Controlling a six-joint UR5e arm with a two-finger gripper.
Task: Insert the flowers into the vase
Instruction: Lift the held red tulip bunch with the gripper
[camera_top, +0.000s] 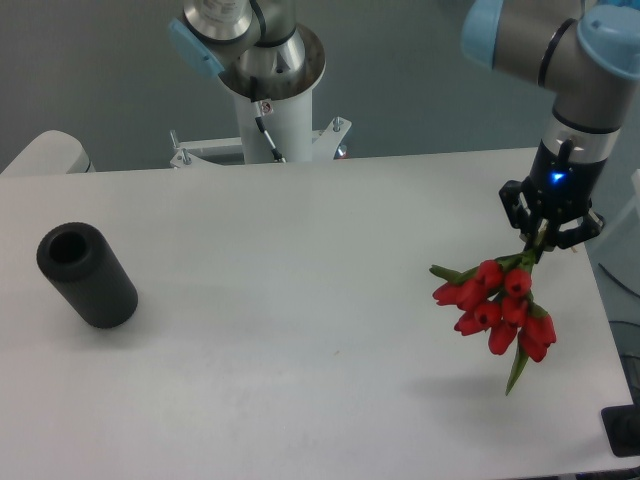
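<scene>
A bunch of red tulip buds, the flowers (498, 305), hangs head-down over the table's right side, its green stems pinched at the top. My gripper (545, 235) is shut on those stems, just above the buds. Green leaves stick out to the left and below the bunch. The vase (86, 274), a matte black thick-walled cylinder, stands at the far left of the table with its round hole facing up. A wide stretch of table separates it from the flowers.
The white table (300, 330) ends close to the flowers on the right. The arm's white base column (272, 110) rises at the back centre. A dark object (625, 430) sits off the table's lower right corner.
</scene>
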